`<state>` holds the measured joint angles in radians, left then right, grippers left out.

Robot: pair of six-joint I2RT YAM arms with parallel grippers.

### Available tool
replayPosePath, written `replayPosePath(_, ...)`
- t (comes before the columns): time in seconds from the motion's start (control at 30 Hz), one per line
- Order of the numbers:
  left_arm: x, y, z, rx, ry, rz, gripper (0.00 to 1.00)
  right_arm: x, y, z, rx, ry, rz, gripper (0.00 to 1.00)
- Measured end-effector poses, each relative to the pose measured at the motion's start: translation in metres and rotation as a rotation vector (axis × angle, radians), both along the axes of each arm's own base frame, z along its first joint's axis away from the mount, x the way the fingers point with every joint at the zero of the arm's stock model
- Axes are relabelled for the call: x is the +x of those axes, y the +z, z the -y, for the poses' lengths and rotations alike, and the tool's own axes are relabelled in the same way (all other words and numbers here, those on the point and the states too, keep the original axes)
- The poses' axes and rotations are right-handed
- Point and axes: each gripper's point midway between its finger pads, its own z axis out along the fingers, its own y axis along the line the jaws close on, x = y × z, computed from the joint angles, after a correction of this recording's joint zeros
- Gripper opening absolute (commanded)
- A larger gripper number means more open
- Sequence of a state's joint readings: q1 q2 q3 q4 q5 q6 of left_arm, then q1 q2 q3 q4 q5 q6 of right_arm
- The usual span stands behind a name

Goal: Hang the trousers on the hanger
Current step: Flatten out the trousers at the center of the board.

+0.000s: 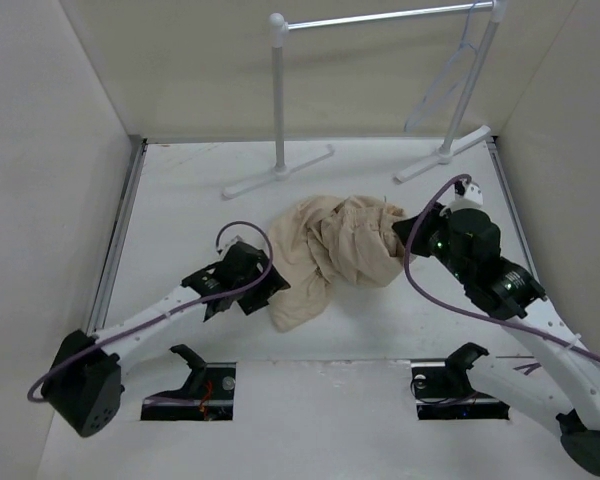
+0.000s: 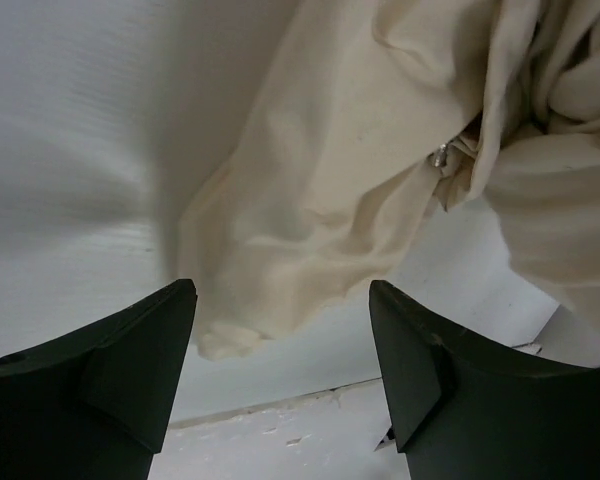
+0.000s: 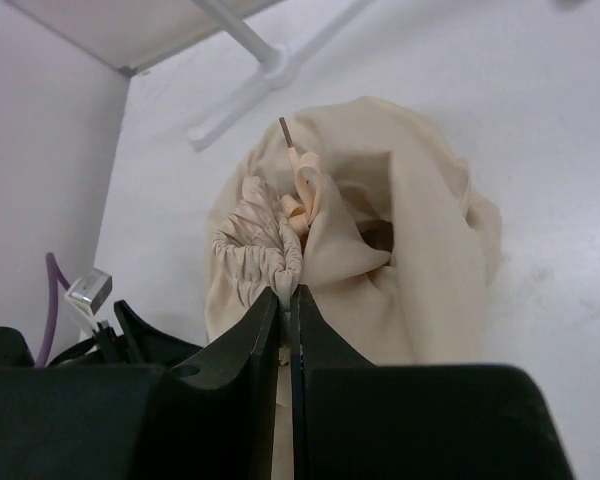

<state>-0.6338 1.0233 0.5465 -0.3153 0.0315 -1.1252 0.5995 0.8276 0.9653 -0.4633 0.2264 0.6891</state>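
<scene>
The beige trousers (image 1: 330, 250) lie bunched in the middle of the table. My right gripper (image 1: 405, 232) is shut on their gathered waistband (image 3: 265, 245), pinching the fold at its right end. My left gripper (image 1: 270, 290) is open and empty just left of a trouser leg end (image 2: 280, 290), which lies between and beyond its fingers (image 2: 140, 370). The thin pale hanger (image 1: 450, 70) hangs from the right end of the rack bar at the back.
A white-posted clothes rack (image 1: 278, 100) with a metal bar stands at the back, its feet (image 1: 280, 172) spread on the table. White walls close in left, right and back. Two cut-outs (image 1: 190, 390) sit by the arm bases.
</scene>
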Motion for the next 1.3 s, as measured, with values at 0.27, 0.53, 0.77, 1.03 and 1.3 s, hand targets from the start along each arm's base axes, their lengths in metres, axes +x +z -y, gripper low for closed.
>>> replayPosePath(0.27,0.029,-0.046,0.049,0.088,-0.071,-0.053,0.10,-0.002,-0.030,0.002,0.054,0.025,-0.127,0.07)
replayPosePath(0.53,0.105,0.105,-0.016,-0.003,0.168,0.241,0.05,-0.020,0.111,-0.042,0.117,0.221,0.057,0.06)
replayPosePath(0.77,0.097,0.390,-0.156,-0.086,0.540,0.905,0.06,-0.106,0.289,-0.041,0.324,0.444,0.405,0.08)
replayPosePath(1.03,0.157,0.347,-0.188,0.020,0.580,0.765,0.30,-0.035,0.196,0.031,0.234,0.058,0.341,0.06)
replayPosePath(1.3,0.211,0.126,-0.081,0.214,0.185,0.237,0.64,0.060,-0.090,0.133,0.198,-0.444,-0.328,0.40)
